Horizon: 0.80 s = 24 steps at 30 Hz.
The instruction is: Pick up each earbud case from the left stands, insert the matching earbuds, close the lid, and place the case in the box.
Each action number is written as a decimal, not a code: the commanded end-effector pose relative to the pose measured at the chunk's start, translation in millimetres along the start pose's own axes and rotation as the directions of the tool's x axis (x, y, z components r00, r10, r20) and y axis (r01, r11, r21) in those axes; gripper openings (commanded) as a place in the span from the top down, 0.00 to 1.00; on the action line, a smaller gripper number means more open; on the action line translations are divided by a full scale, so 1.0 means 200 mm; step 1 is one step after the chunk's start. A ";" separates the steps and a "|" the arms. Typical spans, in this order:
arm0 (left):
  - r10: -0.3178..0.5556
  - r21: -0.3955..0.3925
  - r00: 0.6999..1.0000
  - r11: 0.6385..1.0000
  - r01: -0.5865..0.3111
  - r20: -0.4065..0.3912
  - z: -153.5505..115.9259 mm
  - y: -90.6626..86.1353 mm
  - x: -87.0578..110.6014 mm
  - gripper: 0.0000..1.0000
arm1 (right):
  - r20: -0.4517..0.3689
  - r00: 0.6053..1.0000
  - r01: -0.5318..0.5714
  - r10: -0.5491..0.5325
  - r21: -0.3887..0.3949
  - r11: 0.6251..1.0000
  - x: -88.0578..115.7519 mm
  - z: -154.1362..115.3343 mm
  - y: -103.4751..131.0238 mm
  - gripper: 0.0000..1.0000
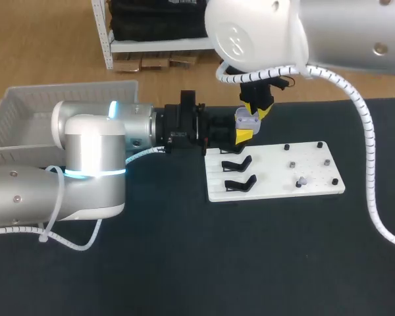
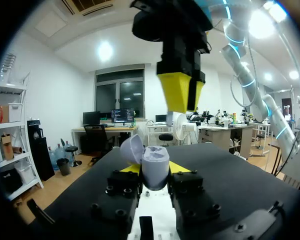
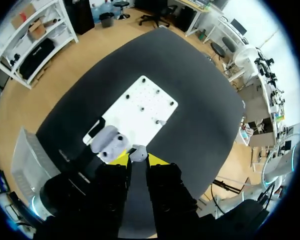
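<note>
A lavender earbud case (image 1: 247,120) with its lid open is held above the back left corner of the white board (image 1: 316,161); my left gripper (image 1: 243,131) is shut on it. In the left wrist view the case (image 2: 155,165) sits between the left gripper's (image 2: 156,169) yellow tips, its lid (image 2: 131,149) tipped back. My right gripper (image 1: 257,106) hangs just above the case, and in the right wrist view it (image 3: 138,159) is shut on a small pale earbud (image 3: 138,153) over the open case (image 3: 109,142). Another earbud (image 1: 301,180) rests on the board.
Three empty black stands (image 1: 238,173) sit on the board's left part, with small pegs (image 1: 326,160) on its right. A white basket (image 1: 26,112) stands at the table's far left. My left arm (image 1: 92,151) lies across the table's left half.
</note>
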State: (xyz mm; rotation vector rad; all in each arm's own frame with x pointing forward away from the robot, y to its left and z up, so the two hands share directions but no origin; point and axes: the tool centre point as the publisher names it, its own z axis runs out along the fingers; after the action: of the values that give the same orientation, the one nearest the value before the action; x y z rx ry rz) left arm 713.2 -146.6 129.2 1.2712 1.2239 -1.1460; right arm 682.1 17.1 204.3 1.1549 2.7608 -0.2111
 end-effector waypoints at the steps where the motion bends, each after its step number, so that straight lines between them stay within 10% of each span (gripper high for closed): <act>1: 0.005 -0.010 1.000 1.000 -0.005 0.005 0.00 -0.01 0.00 1.00 | -0.024 1.000 0.012 -0.012 0.018 1.000 -0.02 0.00 0.08 1.00; 24: 0.005 -0.010 1.000 1.000 -0.005 0.005 0.00 -0.01 0.00 1.00 | -0.034 0.998 0.062 -0.062 0.007 0.998 -0.01 0.09 0.06 1.00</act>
State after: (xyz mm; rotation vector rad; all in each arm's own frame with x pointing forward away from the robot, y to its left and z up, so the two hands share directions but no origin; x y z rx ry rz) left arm 713.2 -146.6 129.2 1.2712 1.2239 -1.1460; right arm 698.6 24.6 188.5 1.0898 2.8399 -0.2255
